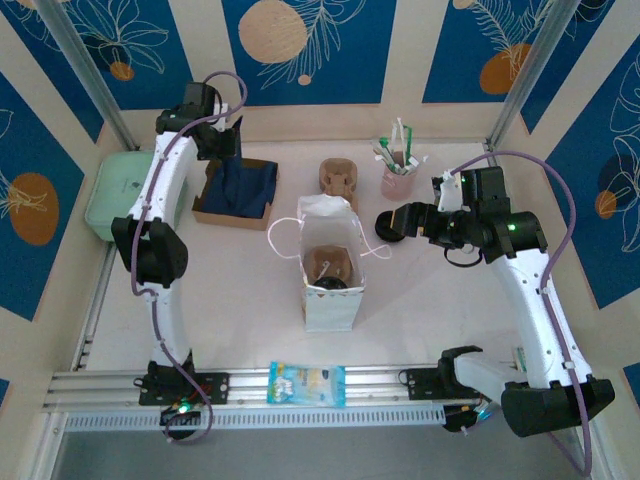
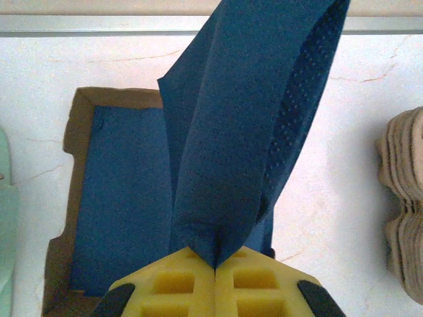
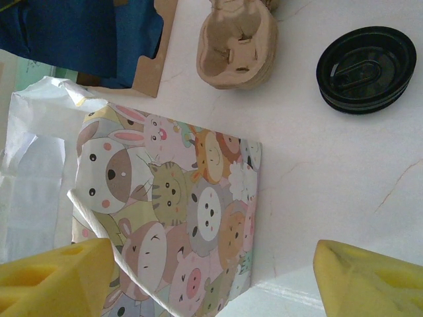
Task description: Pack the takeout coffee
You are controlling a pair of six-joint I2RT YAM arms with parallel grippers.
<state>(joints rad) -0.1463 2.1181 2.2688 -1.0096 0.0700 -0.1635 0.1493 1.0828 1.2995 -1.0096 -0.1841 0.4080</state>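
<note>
— Left pincer (image 2: 215,267) is clamped on a blue napkin (image 2: 251,132) at the far-left corner; right pincer (image 3: 211,284) is apart.
— Coffee?
— Takeout coffee (image 1: 334,282) seems to sit inside the upright paper bag (image 1: 330,305), middle of the surface (image 1: 450,300), nearer the right pincer.

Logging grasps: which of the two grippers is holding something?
The left gripper, shut on a blue napkin above the cardboard box; the right gripper stands open, holding nothing.

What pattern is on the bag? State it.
The bag bears pastel cartoon animal faces, clearest in the right wrist view.
</note>
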